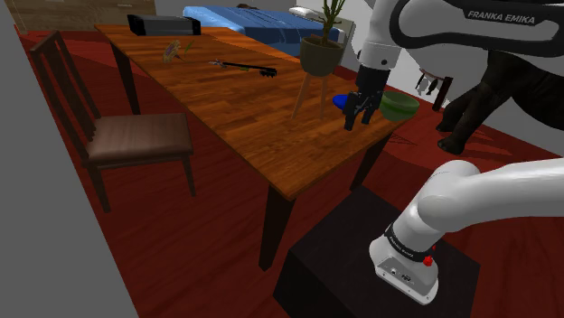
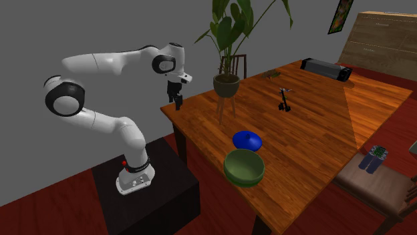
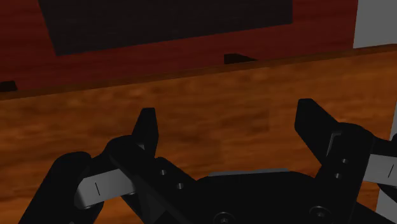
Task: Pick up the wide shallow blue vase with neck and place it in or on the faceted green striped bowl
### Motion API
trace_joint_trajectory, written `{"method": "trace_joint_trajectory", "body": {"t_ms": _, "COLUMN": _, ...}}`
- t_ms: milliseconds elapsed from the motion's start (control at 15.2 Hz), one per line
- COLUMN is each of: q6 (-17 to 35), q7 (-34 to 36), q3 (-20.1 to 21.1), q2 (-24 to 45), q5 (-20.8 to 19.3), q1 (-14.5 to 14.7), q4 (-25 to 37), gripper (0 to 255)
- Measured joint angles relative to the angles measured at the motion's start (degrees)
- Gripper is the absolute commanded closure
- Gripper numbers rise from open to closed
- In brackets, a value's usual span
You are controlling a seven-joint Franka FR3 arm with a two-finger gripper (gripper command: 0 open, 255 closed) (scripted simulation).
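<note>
The wide, shallow blue vase [image 2: 247, 140] rests on the brown wooden plank table [image 2: 321, 133], close to the table's near edge in the second exterior view. The round, dark green bowl [image 2: 244, 167] stands just beside it, nearer that edge (contact between the two cannot be confirmed). A green leafy plant in a pot on a wooden tripod stand [image 2: 227, 87] stands farther left on the table. The mostly black two-finger gripper [image 2: 177, 101] hangs over the table's left corner, well apart from the vase. In the wrist view its fingers [image 3: 146, 127] stand spread, with bare tabletop between them; nothing is held.
</note>
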Motion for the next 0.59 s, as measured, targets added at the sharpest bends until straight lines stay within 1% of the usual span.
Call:
{"method": "trace_joint_trajectory", "body": {"t_ms": 66, "q6": 0.0, "q7": 0.0, "q3": 0.0, "q2": 0.0, "q5": 0.0, "q1": 0.0, "q4": 0.0, "gripper": 0}}
{"method": "trace_joint_trajectory", "body": {"t_ms": 198, "q6": 1.0, "q7": -1.6, "q3": -1.3, "q2": 1.2, "q5": -1.2, "q1": -0.6, "q4": 0.4, "gripper": 0}}
{"method": "trace_joint_trajectory", "body": {"t_ms": 396, "q6": 3.0, "q7": -5.2, "q3": -4.1, "q2": 3.2, "q5": -3.9, "q1": -2.0, "q4": 0.8, "gripper": 0}}
{"method": "trace_joint_trajectory", "body": {"t_ms": 594, "q6": 5.1, "q7": -9.1, "q3": -7.2, "q2": 7.2, "q5": -6.5, "q1": -3.3, "q4": 3.3, "gripper": 0}}
